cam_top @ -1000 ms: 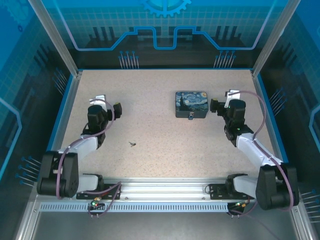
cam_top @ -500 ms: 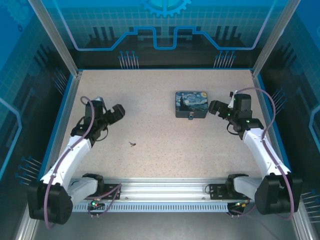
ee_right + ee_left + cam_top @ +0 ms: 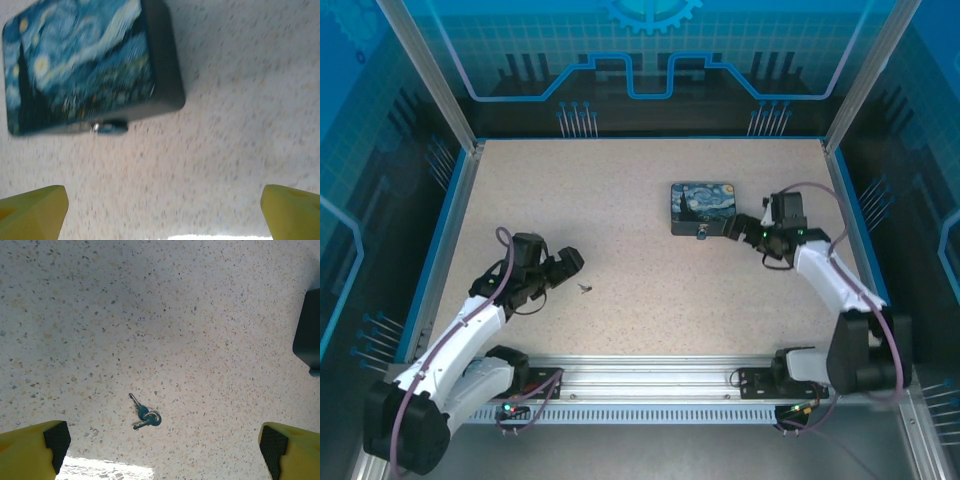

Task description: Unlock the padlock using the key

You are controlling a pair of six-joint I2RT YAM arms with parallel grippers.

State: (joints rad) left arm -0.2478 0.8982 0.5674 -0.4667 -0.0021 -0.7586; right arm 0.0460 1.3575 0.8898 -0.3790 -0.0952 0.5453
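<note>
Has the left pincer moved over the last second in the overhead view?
Yes. The left pincer has swung toward the near side and slightly right, ending much closer to the key, which has stayed put.

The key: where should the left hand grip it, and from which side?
Likely the bow end by the small ring, the bulkiest part of the key. It lies flat on the table, so the open left hand should come straight down, astride it.
</note>
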